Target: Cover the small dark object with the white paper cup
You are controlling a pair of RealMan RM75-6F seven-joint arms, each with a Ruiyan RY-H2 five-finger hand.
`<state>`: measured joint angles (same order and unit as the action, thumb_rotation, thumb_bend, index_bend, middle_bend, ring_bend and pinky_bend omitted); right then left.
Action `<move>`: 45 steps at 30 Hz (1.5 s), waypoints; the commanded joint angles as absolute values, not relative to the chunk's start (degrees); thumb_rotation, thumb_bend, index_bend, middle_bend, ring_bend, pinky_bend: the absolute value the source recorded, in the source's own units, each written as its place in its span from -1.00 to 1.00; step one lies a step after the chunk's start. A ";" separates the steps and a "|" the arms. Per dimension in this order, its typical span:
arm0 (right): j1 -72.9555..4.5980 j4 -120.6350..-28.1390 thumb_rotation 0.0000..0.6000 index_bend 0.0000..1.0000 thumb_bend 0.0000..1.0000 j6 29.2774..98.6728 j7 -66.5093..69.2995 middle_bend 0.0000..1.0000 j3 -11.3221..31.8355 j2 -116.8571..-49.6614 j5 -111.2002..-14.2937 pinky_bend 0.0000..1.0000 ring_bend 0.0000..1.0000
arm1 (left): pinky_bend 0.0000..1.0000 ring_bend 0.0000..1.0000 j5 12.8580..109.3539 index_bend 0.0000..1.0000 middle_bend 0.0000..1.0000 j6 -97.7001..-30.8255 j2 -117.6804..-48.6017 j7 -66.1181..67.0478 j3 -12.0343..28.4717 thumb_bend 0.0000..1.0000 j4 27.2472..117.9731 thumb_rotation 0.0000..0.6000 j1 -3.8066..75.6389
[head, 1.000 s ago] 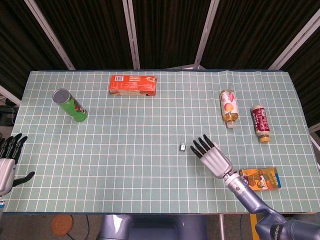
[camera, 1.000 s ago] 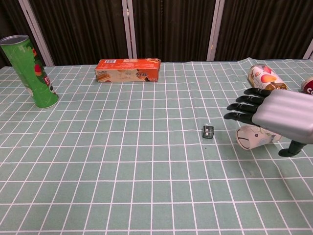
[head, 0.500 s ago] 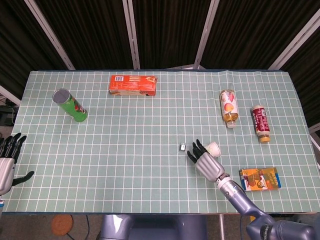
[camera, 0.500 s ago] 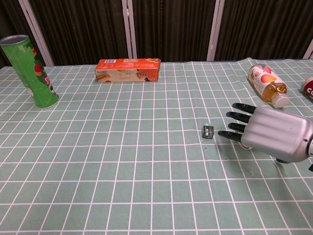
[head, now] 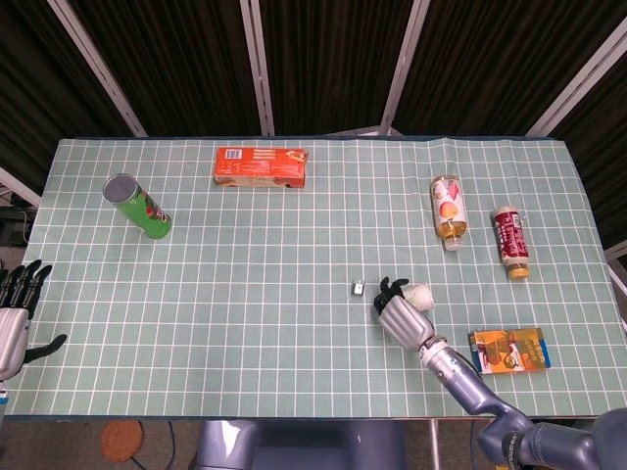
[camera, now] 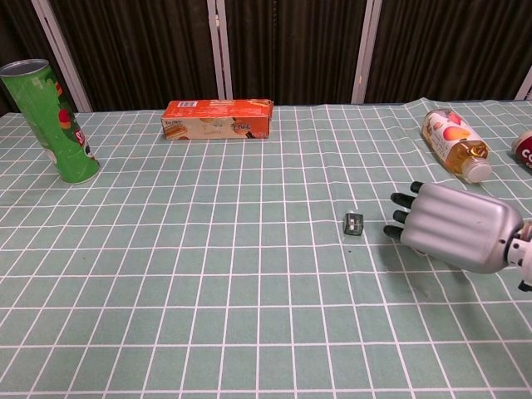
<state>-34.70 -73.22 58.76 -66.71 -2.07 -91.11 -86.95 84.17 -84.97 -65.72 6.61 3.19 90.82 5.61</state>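
Note:
The small dark object [head: 359, 288] [camera: 353, 223] lies on the green checked table. Just to its right, the white paper cup [head: 419, 294] lies on its side. My right hand [head: 397, 311] [camera: 453, 229] is against the cup with its fingers curled around it. In the chest view the back of that hand hides the cup completely. The fingertips [camera: 392, 231] stop a short way from the dark object. My left hand [head: 15, 313] hangs at the table's left edge, holding nothing, with its fingers apart. It does not show in the chest view.
A green chip can [head: 138, 206] [camera: 50, 108] stands at the far left and an orange box [head: 261, 165] [camera: 218, 119] at the back. A juice bottle [head: 449, 211] [camera: 452, 145], a brown bottle [head: 510, 242] and an orange packet [head: 509, 350] lie on the right.
My right hand has come down to the cup and curled its previously extended fingers around it. The left hand stays at the table edge.

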 commanded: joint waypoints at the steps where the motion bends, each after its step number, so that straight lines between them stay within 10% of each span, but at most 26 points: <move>1: -34.92 -71.79 1.00 -0.44 -0.47 60.26 -64.24 -0.24 -2.41 -91.61 -88.81 -0.19 -0.57 | -1.00 -1.00 84.12 -1.00 -1.00 -84.92 -65.73 6.59 3.20 -1.00 90.82 1.00 5.63; 20: -36.29 -80.48 1.00 -0.41 -0.46 60.90 -16.08 -0.20 11.39 -91.97 -77.41 -0.17 -0.54 | -1.00 -1.00 83.94 -1.00 -1.00 -84.38 -65.46 6.52 3.02 -1.00 91.06 1.00 5.76; 45: -39.09 -73.56 1.00 -0.41 -0.47 60.05 -7.72 -0.20 17.84 -103.65 -64.08 -0.22 -0.57 | -1.00 -1.00 83.18 -1.00 -1.00 -83.42 -64.90 5.12 3.07 -1.00 90.97 1.00 6.01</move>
